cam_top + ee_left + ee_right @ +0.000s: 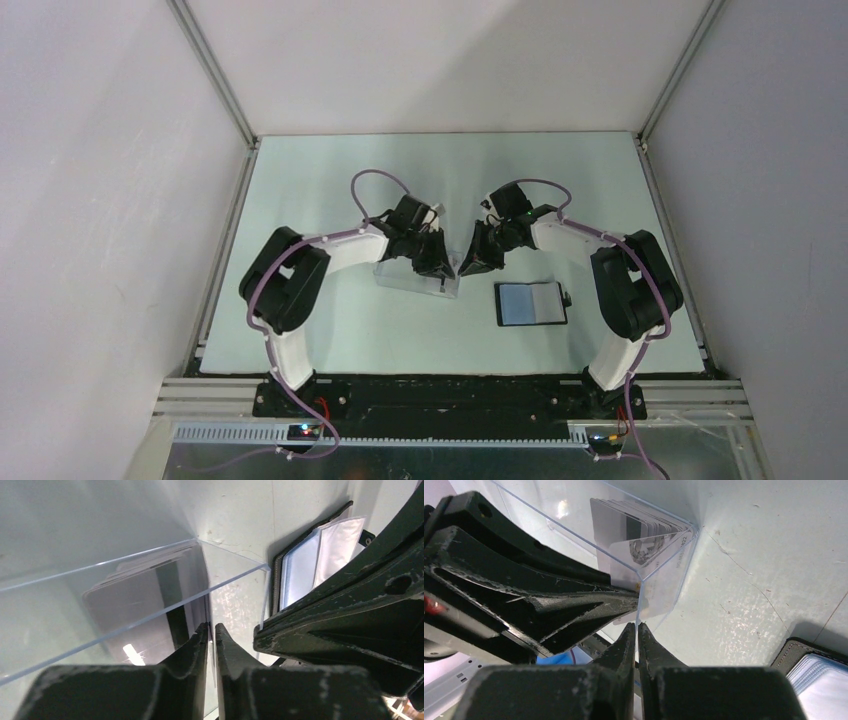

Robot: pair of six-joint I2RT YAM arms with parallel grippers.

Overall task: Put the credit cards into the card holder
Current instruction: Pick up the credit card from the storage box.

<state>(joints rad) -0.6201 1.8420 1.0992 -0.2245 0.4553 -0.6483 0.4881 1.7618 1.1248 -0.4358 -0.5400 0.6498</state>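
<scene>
Credit cards (pixel 619 520) are lying inside the clear box (pixel 410 283), the card holder (pixel 530 303) open right of it. At its right end the right gripper (pixel 636 627) is shut; the left gripper (pixel 211 629) I cannot tell.

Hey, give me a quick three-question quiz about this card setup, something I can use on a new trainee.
1. True or false: the card holder lies open on the table.
2. The stack of credit cards is: A, in the clear box; B, in the card holder; C, loose on the table.
3. Fill in: in the top view, the card holder lies to the ___ of the clear box.
Key: 1 true; 2 A; 3 right.
</scene>
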